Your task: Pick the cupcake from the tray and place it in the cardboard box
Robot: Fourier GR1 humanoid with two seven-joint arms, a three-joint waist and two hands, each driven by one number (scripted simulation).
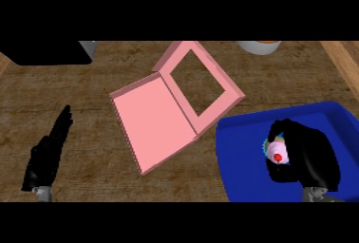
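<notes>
Grasp stage: right hand (308, 156) curled round the cupcake (276, 153) at the blue tray (242, 159). I should lift clear of its wall before swinging toward the pink box (151, 128) (left hand (48, 154) flat, idle).

My left hand (49, 152) and right hand (308, 156) are black, with grey at each wrist. The cupcake (276, 152) is pale pinkish white with a red dot, and shows teal and orange at its edge. The tray (242, 156) is deep blue. The box (168, 114) is plain pink all over. The counter (91, 95) is dull brown with a fine woven-looking grain, edged by a lighter wood strip (344, 61). The cup (259, 46) is white, orange-brown inside. The block (42, 52) is black.
</notes>
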